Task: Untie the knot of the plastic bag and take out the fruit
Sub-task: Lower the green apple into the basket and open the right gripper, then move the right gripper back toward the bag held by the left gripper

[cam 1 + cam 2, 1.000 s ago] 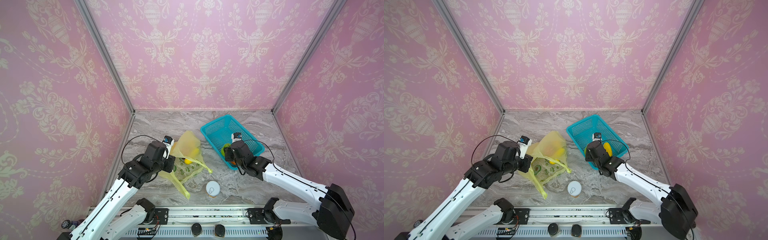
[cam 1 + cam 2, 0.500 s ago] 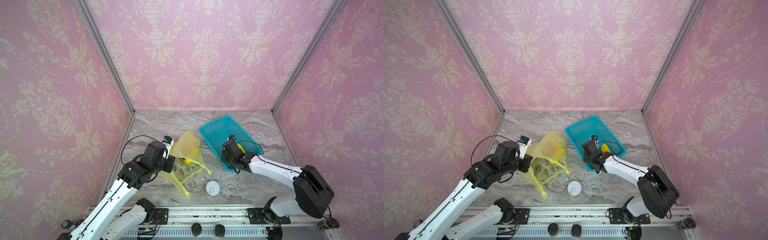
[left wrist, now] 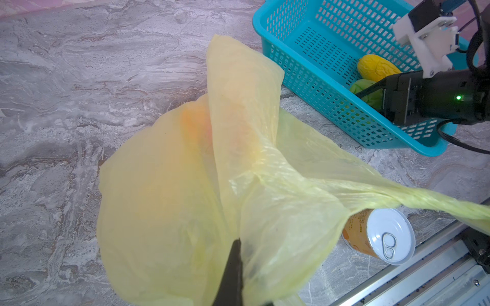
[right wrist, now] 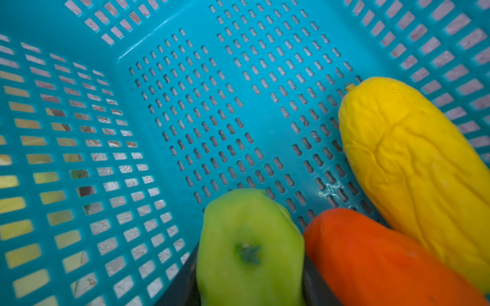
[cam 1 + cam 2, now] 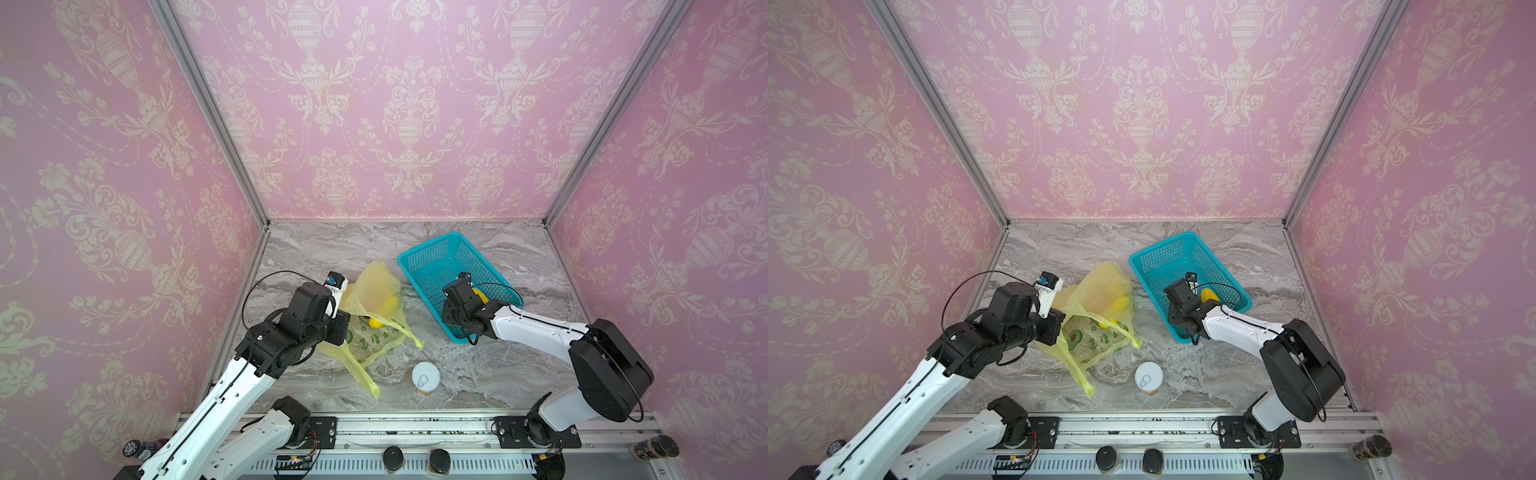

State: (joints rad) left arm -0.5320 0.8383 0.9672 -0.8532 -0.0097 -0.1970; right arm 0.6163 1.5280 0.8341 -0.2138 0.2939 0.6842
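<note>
At the left we see the left end effector clamped tight on a fold of the plastic bag, holding that edge raised while the rest of the bag lies on the grey marbled surface. Through the thin film two yellow fruits show inside, and in both top views the bag's two handle strips trail loose and apart toward the front. Just beside the strips a white-lidded can stands upright. Further right sits the teal basket, near the bag but apart from it. The right end effector reaches down into the basket with a green fruit between its jaws; whether they press on it we cannot tell. Next to it lie an orange-red fruit and a long yellow fruit, side by side.
</note>
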